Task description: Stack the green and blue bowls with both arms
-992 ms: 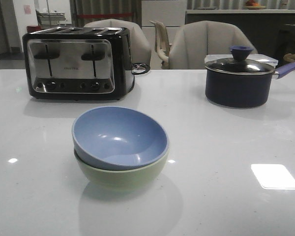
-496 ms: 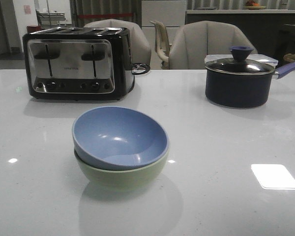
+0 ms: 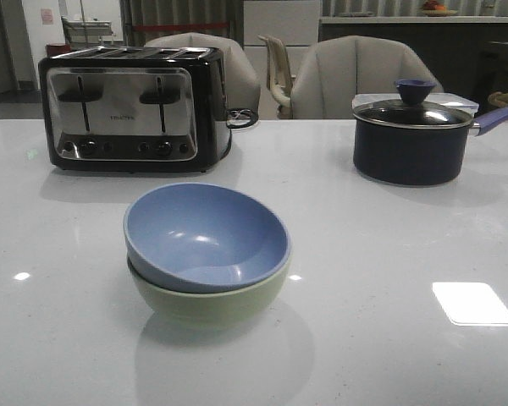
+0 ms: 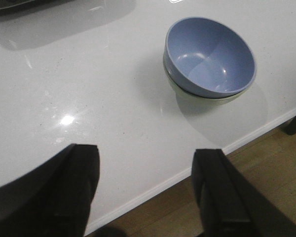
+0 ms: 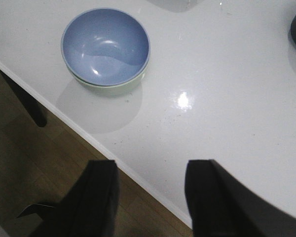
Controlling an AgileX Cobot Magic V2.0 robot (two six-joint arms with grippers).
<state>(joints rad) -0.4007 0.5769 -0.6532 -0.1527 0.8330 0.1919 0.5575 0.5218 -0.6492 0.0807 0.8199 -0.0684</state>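
Blue bowl (image 3: 205, 233) nested in green bowl (image 3: 212, 303); toaster (image 3: 131, 106) lettering illegible.

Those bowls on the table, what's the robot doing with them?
Nothing is holding them right now. The dusty blue round bowl sits nested inside the pale green round bowl on the white table, so the stack looks done. The left claw and right claw are both open, off near the table's edge, away from the bowls.
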